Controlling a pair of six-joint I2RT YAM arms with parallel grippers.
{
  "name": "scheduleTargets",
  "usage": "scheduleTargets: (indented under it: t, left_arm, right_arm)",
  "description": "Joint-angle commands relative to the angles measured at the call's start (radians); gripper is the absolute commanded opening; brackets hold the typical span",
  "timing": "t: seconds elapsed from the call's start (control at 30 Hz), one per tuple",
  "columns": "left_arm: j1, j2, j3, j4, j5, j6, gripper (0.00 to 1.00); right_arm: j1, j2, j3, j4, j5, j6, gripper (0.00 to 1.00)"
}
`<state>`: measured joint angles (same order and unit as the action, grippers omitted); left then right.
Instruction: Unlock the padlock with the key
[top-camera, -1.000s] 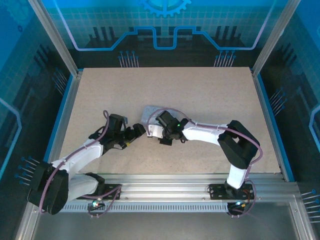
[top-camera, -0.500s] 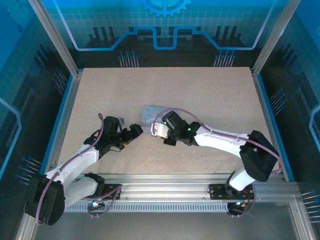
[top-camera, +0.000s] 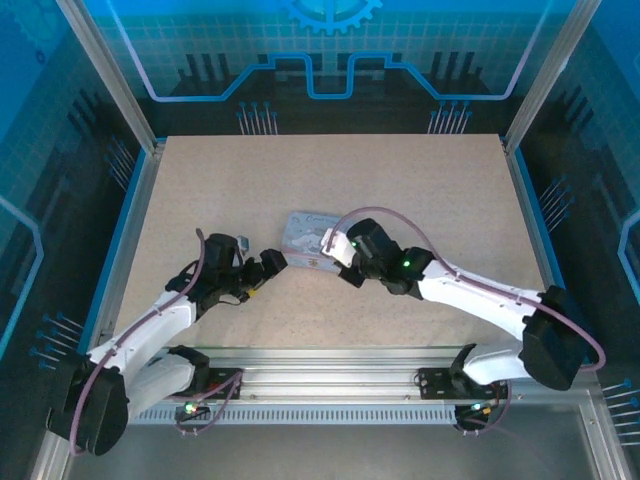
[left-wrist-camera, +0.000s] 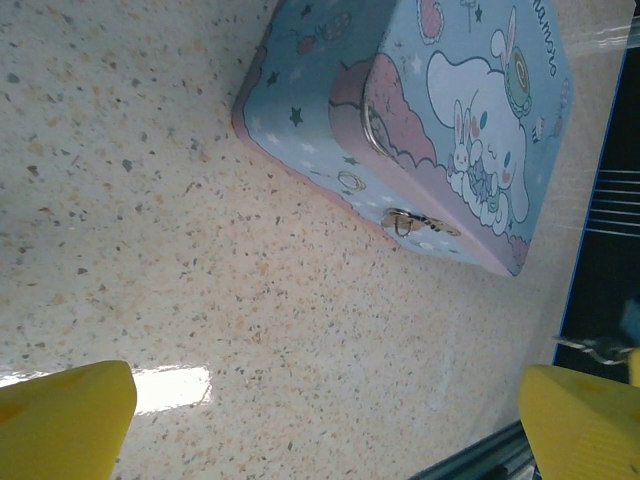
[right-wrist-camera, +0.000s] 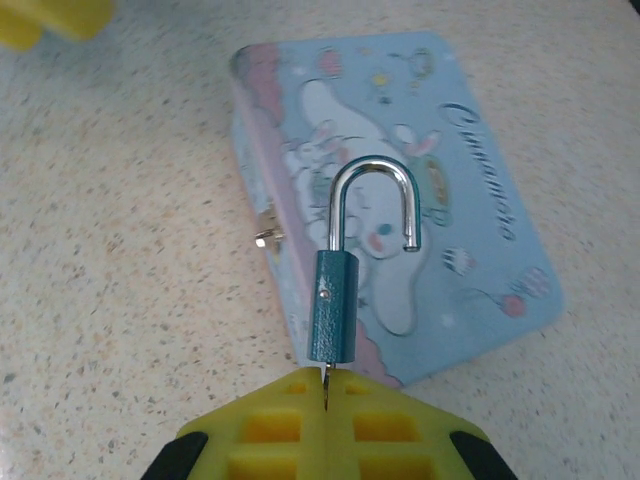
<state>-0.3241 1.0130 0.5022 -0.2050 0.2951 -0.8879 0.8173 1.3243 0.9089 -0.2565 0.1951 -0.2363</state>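
Speckled worktop (top-camera: 400, 180) beneath; our right claw (right-wrist-camera: 326, 392) pinches the key (right-wrist-camera: 326, 374), padlock (right-wrist-camera: 332, 310) seated on it near the tin (right-wrist-camera: 470, 270), shackle (right-wrist-camera: 372, 172) free at 1 end. Our left claw (left-wrist-camera: 320, 420) gapes empty. Unlocking looks done; next we lower it.

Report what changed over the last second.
The right arm's elbow swung out rightward and the right gripper shifted right across the tin, uncovering more of it. The left gripper drew back slightly toward its base. The tin stayed put; no grasp or release is visible.
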Motion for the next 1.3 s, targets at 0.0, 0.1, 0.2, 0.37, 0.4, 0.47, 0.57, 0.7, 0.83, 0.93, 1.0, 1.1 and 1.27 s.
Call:
scheduleTargets:
  t: [0.0, 0.1, 0.2, 0.37, 0.4, 0.47, 0.57, 0.7, 0.83, 0.93, 1.0, 1.1, 1.27]
  left_arm:
    - [0.002, 0.013, 0.046, 0.007, 0.044, 0.003, 0.99]
    - [0.002, 0.031, 0.057, 0.021, 0.045, -0.001, 0.99]
    - [0.0, 0.052, 0.07, 0.035, 0.05, -0.003, 0.99]
    - [0.0, 0.076, 0.086, 0.053, 0.043, -0.009, 0.99]
    - [0.0, 0.08, 0.089, 0.054, 0.041, -0.009, 0.99]
    - [0.0, 0.085, 0.091, 0.058, 0.039, -0.01, 0.99]
    - [0.0, 0.088, 0.09, 0.062, 0.036, -0.014, 0.99]
    - [0.0, 0.088, 0.08, 0.071, 0.024, -0.016, 0.99]
    - [0.003, 0.091, 0.075, 0.075, 0.016, -0.019, 0.99]
    - [0.002, 0.09, 0.073, 0.073, 0.009, -0.019, 0.99]
    - [0.003, 0.086, 0.069, 0.074, 0.003, -0.022, 0.99]
    - [0.003, 0.079, 0.06, 0.077, -0.002, -0.027, 0.99]
    - [0.01, 0.08, 0.045, 0.085, -0.002, -0.032, 0.99]
  right_arm:
    - [-0.054, -0.045, -0.001, -0.045, 0.038, 0.155, 0.0]
    - [-0.116, -0.062, 0.005, -0.089, 0.041, 0.252, 0.0]
    - [-0.186, -0.062, 0.016, -0.14, 0.045, 0.346, 0.0]
    - [-0.299, -0.035, 0.028, -0.21, 0.043, 0.476, 0.0]
    - [-0.321, -0.029, 0.028, -0.22, 0.046, 0.501, 0.0]
    - [-0.358, -0.019, 0.022, -0.224, 0.03, 0.537, 0.0]
    - [-0.407, 0.004, 0.014, -0.227, 0.016, 0.595, 0.0]
    - [-0.469, 0.066, 0.004, -0.206, -0.025, 0.669, 0.0]
    - [-0.489, 0.141, 0.004, -0.18, -0.063, 0.712, 0.0]
    - [-0.497, 0.192, 0.001, -0.16, -0.084, 0.74, 0.0]
    - [-0.501, 0.22, -0.001, -0.152, -0.089, 0.755, 0.0]
    - [-0.51, 0.246, -0.004, -0.142, -0.094, 0.771, 0.0]
    - [-0.529, 0.29, -0.002, -0.138, -0.105, 0.791, 0.0]
